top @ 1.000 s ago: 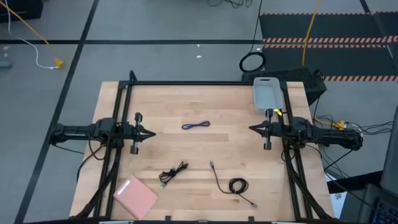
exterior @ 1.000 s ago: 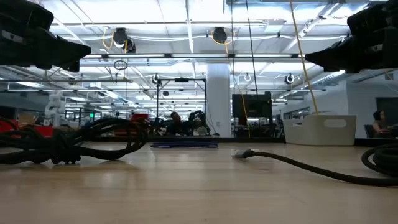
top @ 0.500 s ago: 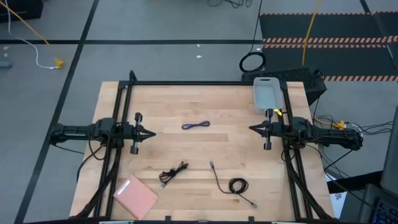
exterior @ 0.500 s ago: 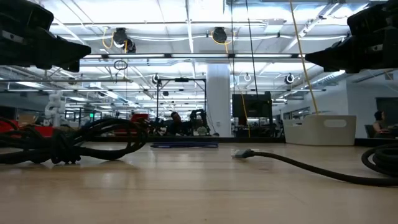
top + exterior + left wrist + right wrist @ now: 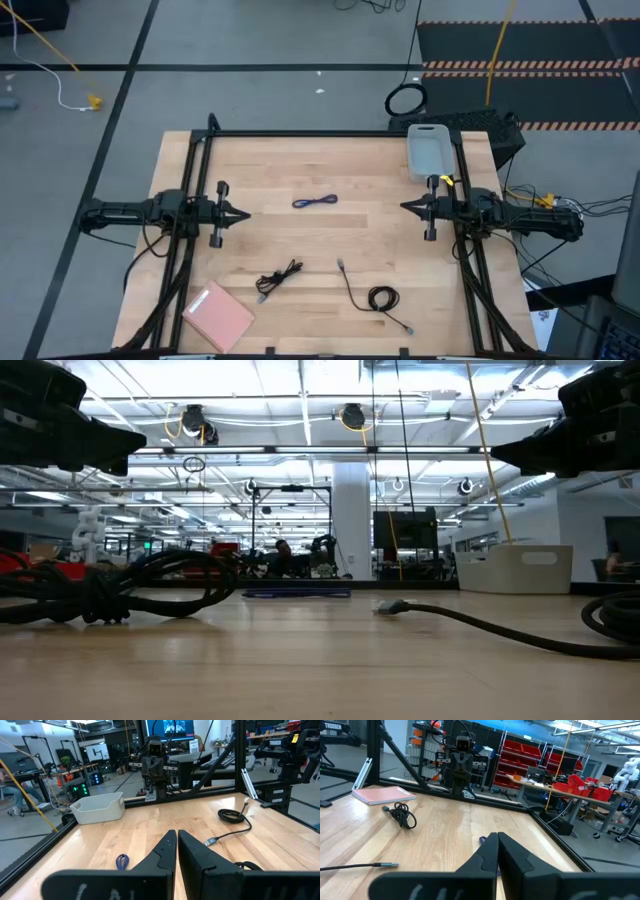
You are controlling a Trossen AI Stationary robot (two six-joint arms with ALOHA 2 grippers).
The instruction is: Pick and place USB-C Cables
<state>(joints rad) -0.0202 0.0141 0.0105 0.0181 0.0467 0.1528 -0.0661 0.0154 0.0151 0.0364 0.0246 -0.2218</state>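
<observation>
Tools both pressed shut and holding nothing. Left tool (image 5: 243,214) poised above the left edge of the wooden surface (image 5: 380,180), tip aimed inward, fingers (image 5: 165,851) together with only a hairline between them. Right tool (image 5: 405,207) mirrored at the right edge, fingers (image 5: 490,851) likewise together, touching no cord. Blue-purple cable (image 5: 314,201) lying between the two tools, nearer the far side, apart from both. Bundled black cable (image 5: 279,277) nearer the front, just beside the pink pad (image 5: 219,314) at the front left corner. Coiled black cable (image 5: 382,298) at front right, loose ends trailing out from the coil. White bin (image 5: 427,148) at the far right corner, behind the right tool.
</observation>
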